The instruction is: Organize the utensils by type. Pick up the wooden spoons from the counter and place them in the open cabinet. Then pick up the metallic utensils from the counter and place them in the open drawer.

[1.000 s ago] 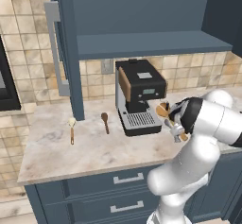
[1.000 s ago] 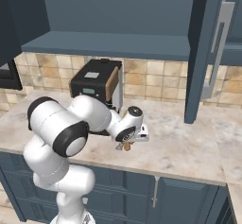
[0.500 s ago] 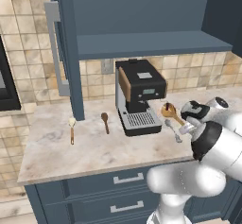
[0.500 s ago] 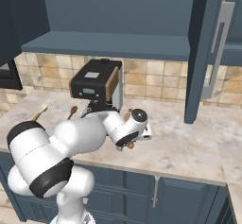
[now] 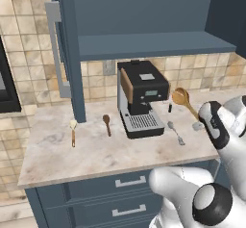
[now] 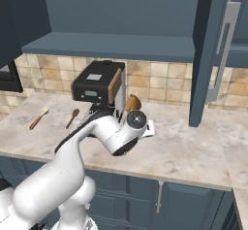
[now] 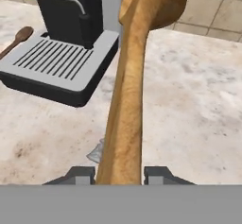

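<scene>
A home kitchen is showing here, rendered rather than filmed. A pale marbled worktop (image 5: 120, 152) is running along a wall of beige and tan square tiles (image 5: 29, 34), and dark blue-grey drawer fronts (image 5: 129, 183) with short silver handles are sitting beneath it. Above, a tall wall cabinet (image 5: 144, 44) in the same blue-grey is standing open, its door carrying a long grey bar handle (image 5: 56, 49). A black espresso machine (image 5: 141, 97) with a slotted drip tray is standing on the worktop against the tiles. Cooking spoons are lying about: a cream-bowled spoon (image 5: 73, 132), a dark brown spoon (image 5: 107, 124) and a slim metal spoon (image 5: 176, 133).
</scene>
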Motion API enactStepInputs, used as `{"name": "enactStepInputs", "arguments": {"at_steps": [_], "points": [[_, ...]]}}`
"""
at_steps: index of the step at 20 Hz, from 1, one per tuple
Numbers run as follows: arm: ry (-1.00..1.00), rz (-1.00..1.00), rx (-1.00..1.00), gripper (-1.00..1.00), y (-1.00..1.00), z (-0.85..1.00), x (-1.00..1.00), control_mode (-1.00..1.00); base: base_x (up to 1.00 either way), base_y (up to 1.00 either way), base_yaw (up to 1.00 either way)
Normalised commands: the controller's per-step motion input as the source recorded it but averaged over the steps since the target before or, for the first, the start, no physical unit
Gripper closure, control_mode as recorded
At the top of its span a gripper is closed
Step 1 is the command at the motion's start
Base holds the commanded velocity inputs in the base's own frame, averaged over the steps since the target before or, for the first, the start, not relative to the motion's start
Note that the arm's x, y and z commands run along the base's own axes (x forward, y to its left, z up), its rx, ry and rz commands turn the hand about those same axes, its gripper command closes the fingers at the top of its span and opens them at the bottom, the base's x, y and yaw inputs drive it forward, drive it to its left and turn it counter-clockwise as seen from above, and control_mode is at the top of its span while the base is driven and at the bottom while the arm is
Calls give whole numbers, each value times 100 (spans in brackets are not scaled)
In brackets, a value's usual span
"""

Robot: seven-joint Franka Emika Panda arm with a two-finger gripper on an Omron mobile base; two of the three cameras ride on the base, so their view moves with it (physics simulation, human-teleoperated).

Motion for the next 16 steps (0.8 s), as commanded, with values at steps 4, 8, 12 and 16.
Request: {"name": "enactStepInputs", "arguments": {"at_steps": [4, 8, 12, 16], "points": [[0, -8, 0, 100, -3, 100, -52, -100, 0, 0, 0], [7, -13, -1, 100, -2, 90, -56, -100, 0, 0, 0], [5, -9, 0, 100, -1, 80, -44, -100, 0, 0, 0], [1, -1, 0, 100, 0, 76, -15, -100, 0, 0, 0]]}}
